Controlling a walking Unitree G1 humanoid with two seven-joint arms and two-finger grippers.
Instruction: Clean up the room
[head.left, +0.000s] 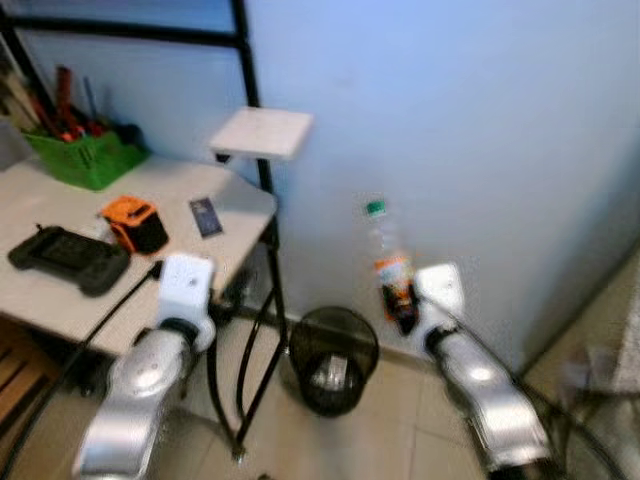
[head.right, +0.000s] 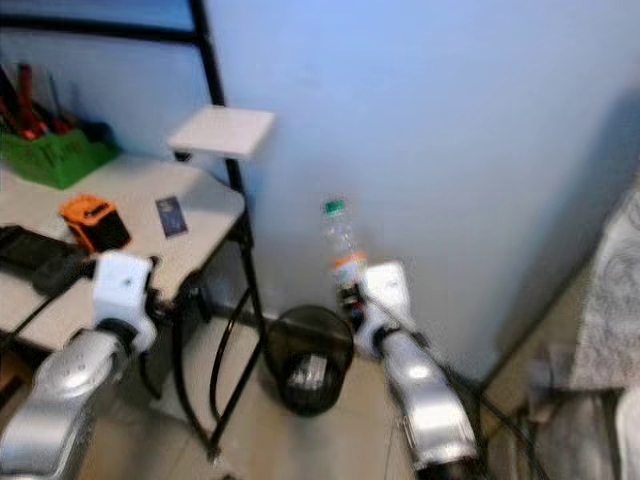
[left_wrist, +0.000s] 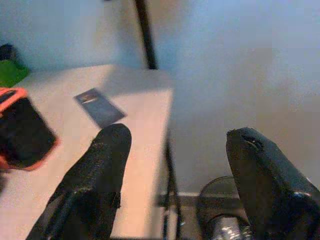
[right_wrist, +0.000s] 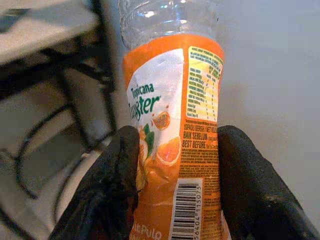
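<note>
Right gripper (right_wrist: 175, 190), fingers (right_wrist: 117, 185) clamped on the label of an upright plastic bottle (right_wrist: 172, 125), carried beside the wall (head.left: 450, 120). Disposal remains: the wire bin (head.left: 333, 358) stands below the fingers, with open floor around it. Left gripper (left_wrist: 175, 170), spread wide and empty, hovers past the desk (left_wrist: 65, 150) edge.

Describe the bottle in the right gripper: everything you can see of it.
The bottle is clear plastic with a green cap and an orange Tropicana Twister label showing fruit art, a nutrition panel and a barcode. The clear part above the label looks empty. It stands roughly upright in the air, the right gripper shut on its labelled lower half, one black finger on each side. It is held before the blue wall, above and to the right of the black mesh bin.
</note>
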